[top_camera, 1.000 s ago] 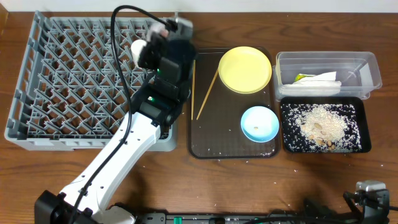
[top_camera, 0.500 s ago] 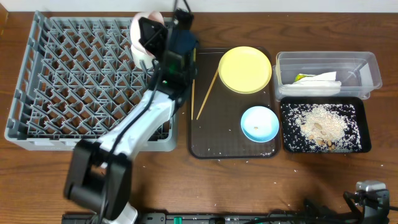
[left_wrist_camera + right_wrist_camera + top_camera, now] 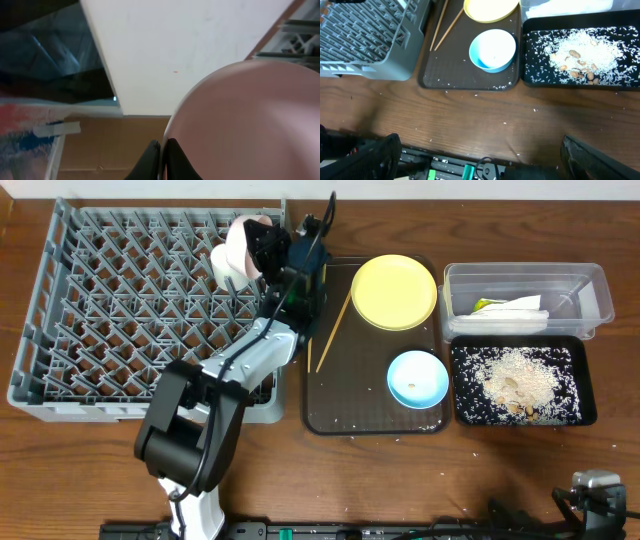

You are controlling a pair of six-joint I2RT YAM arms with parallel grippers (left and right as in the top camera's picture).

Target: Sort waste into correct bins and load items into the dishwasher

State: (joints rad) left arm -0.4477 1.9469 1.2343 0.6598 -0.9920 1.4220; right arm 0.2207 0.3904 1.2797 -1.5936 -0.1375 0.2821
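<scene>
White bowl (image 3: 235, 248) shifted over grey lattice rack (image 3: 110, 300); fingers (image 3: 176, 161) pinch smooth rim.

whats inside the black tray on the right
Scattered pale rice crumbs and a few tan bits fill the black tray; its floor under the heap is hidden.

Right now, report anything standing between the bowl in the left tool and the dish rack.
Another white bowl does, standing in the rack partly beneath it. The left tool grips the white bowl by its rim, over the grey dish rack near the edge beside the brown tray. Pegs around both bowls are bare; the arm hides those directly beneath.
</scene>
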